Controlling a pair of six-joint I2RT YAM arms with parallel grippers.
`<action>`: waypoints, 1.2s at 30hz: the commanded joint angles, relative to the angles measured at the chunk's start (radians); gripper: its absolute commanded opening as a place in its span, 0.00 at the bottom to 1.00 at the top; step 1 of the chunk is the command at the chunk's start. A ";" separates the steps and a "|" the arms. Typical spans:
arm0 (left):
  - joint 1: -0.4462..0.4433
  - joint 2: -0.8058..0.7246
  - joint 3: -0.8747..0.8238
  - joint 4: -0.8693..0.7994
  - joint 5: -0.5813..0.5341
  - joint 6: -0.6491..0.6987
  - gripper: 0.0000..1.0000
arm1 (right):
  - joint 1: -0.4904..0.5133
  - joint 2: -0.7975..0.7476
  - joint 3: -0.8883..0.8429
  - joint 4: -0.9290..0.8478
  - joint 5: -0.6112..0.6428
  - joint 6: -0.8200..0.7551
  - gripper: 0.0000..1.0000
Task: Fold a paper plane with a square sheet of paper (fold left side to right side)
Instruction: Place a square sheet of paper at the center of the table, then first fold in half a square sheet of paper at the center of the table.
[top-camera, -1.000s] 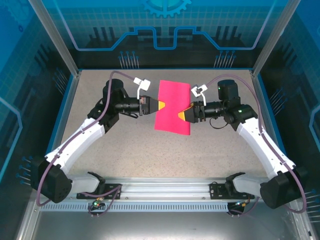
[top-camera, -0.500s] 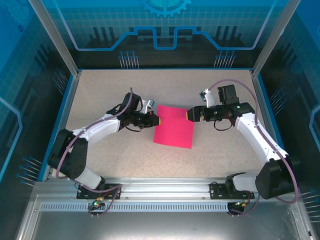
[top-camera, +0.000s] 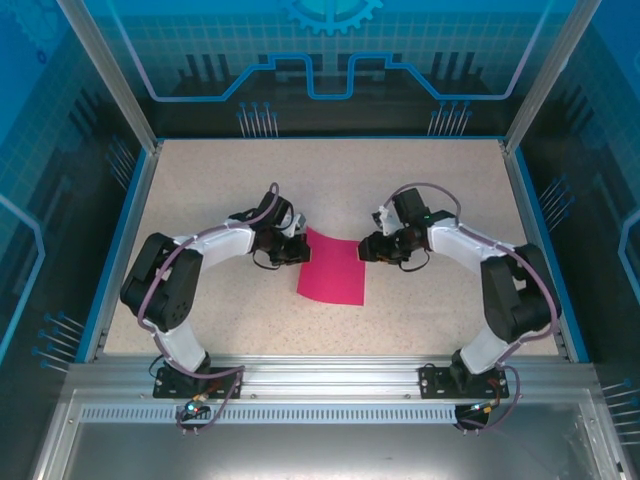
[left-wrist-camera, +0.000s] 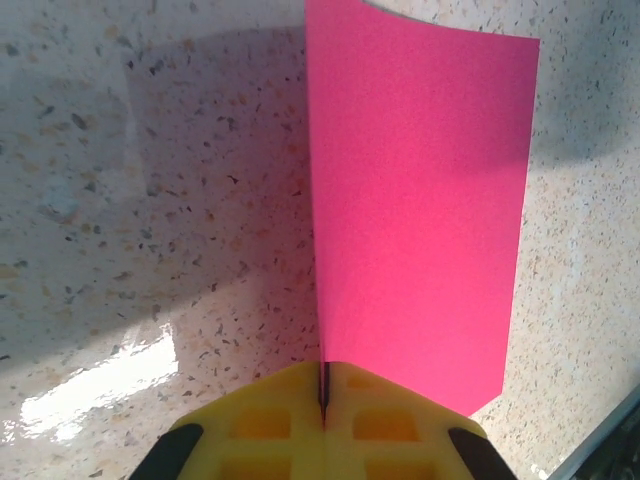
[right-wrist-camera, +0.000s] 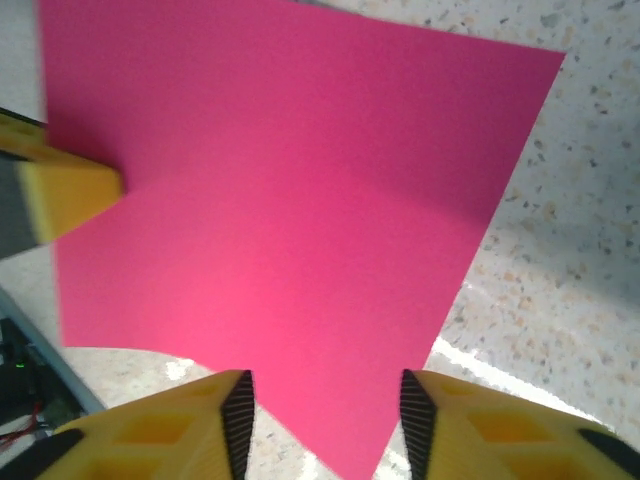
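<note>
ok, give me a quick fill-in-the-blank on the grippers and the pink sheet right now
1. The left gripper is ___ on the edge of the pink paper sheet.
2. The right gripper's jaws stand ___, a corner of the sheet between them.
3. In the right wrist view, the yellow finger touching the sheet belongs to the ___ gripper.
Missing words: shut; open; left.

paper (right-wrist-camera: 290, 200): pink sheet, covers most of the frame
right gripper (right-wrist-camera: 325, 425): jaws apart, paper's near corner between them
left gripper (right-wrist-camera: 100, 188): blurred yellow tip at paper's left edge
table (right-wrist-camera: 570, 250): speckled, on the right
</note>
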 joint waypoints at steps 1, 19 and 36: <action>0.006 -0.010 0.028 -0.068 -0.037 0.017 0.00 | 0.028 0.075 0.051 0.037 0.053 0.054 0.36; 0.005 -0.055 0.007 -0.083 -0.066 -0.016 0.00 | 0.059 0.260 0.158 0.013 0.090 0.054 0.15; -0.043 -0.028 0.005 0.169 0.199 -0.160 0.46 | 0.081 0.269 0.104 0.074 0.043 0.067 0.15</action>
